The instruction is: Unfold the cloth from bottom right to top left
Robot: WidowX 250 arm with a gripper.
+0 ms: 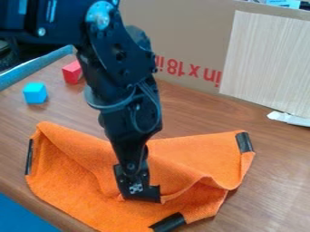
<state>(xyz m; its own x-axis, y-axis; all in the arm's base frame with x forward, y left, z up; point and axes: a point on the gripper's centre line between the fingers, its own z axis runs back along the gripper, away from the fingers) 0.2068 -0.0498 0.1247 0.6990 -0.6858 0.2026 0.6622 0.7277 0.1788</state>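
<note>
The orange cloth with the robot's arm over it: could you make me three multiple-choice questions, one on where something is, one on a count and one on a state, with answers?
1. Where is the gripper?
A) Above the blue cube
B) Against the cardboard
C) Down at the middle of the cloth

2. How many black patches show on the cloth?
A) Four
B) Five
C) None

3. How does the cloth lie?
A) Rolled into a tube
B) Spread, with creases and raised folds
C) Perfectly flat

Answers:
1. C: the gripper's lower end is seen amid the cloth's folds.
2. A: one each at the left, right and bottom, and one by the gripper.
3. B: ridges rise beside the gripper and toward the right.
</note>
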